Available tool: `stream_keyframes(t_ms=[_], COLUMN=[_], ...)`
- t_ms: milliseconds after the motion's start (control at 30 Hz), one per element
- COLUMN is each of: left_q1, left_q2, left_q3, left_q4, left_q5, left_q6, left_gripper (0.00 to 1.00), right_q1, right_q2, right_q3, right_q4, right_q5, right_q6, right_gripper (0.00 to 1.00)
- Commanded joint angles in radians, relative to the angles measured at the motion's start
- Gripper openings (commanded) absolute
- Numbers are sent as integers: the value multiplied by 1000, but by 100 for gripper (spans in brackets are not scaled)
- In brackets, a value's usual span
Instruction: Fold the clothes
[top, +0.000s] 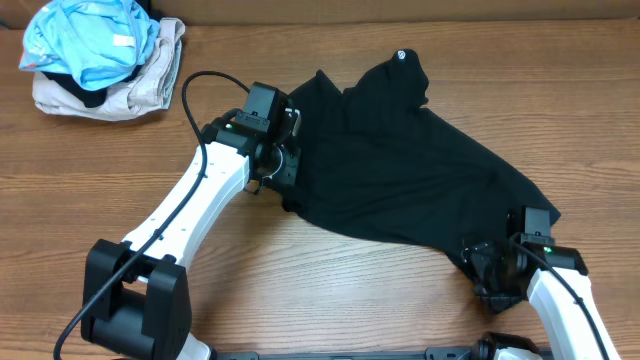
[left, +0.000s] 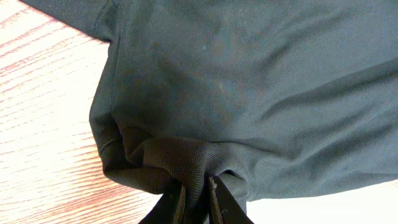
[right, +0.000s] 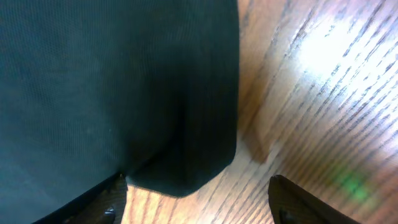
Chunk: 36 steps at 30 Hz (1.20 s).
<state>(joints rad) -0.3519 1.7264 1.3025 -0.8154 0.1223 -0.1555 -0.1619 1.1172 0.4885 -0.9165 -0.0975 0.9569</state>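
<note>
Left fingers (top: 283, 160) are pinched tight on a bunched edge of the black shirt (top: 400, 170); in the left wrist view we see the fabric gathered into folds right where they clamp it. Far left, at the back corner of the wooden worktop (top: 380, 295), we note a light blue garment (top: 90, 40) piled on a beige garment (top: 150, 85), well apart from the shirt. The shirt is spread, rumpled, across the middle and right of the worktop, with a small white mark (top: 400, 56) near its far edge. Right fingers (top: 495, 272) sit at the shirt's near right corner, spread wide apart, a folded fabric edge lying between them, not clamped.
</note>
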Motion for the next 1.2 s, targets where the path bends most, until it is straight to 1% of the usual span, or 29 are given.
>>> stream_keyframes(t_ms=[0,133,200,233,267,467,500,533,567,633,667,700,800,900,967,1100,1167], left_q1=[0,3,5,5,5,6,6,6,6,6,6,7,20,51,82,137,156], left_q2=[2,2,2,2,2,2,2,2,2,2,2,2,1,1,1,1,1], left_q3=[15,15,15,15,15,15,15,15,15,15,15,16,44,140,239,428,502], left_q4=[1,0,0,1,1,0,1,1,1,1,2,5,-4,-73,-142,-235,-256], left_q5=[-19,-21,-22,-22,-22,-22,-22,-22,-22,-22,-22,-23,-25,-21,-21,-21,-21], left_q6=[-9,-9,-9,-9,-9,-9,-9,-9,-9,-9,-9,-9,-9,-10,-10,-10,-10], left_gripper=[14,14,14,13,13,12,12,12,12,10,6,5,4,4,4,4,4], right_q1=[6,6,6,6,6,6,6,6,6,6,6,5,-2,-31,-56,-118,-150], right_q2=[-6,-2,9,18,28,109,122,131,140,148,148,147,141,118,101,95,95], right_q3=[-6,-9,-16,-22,-27,-29,-29,-29,-29,-29,-28,-21,52,206,337,631,750], right_q4=[27,48,65,76,87,126,131,134,139,145,151,153,122,8,-83,-271,-331], right_q5=[-8,-8,-8,-9,-11,-49,-55,-57,-64,-74,-86,-103,-163,-155,-124,-49,-41], right_q6=[18,17,17,17,17,16,16,16,12,7,-11,-35,-159,-264,-334,-425,-475], right_gripper=[68,48,36,32,29,22,15,12,4,4,4,4,4,4,4,4,4])
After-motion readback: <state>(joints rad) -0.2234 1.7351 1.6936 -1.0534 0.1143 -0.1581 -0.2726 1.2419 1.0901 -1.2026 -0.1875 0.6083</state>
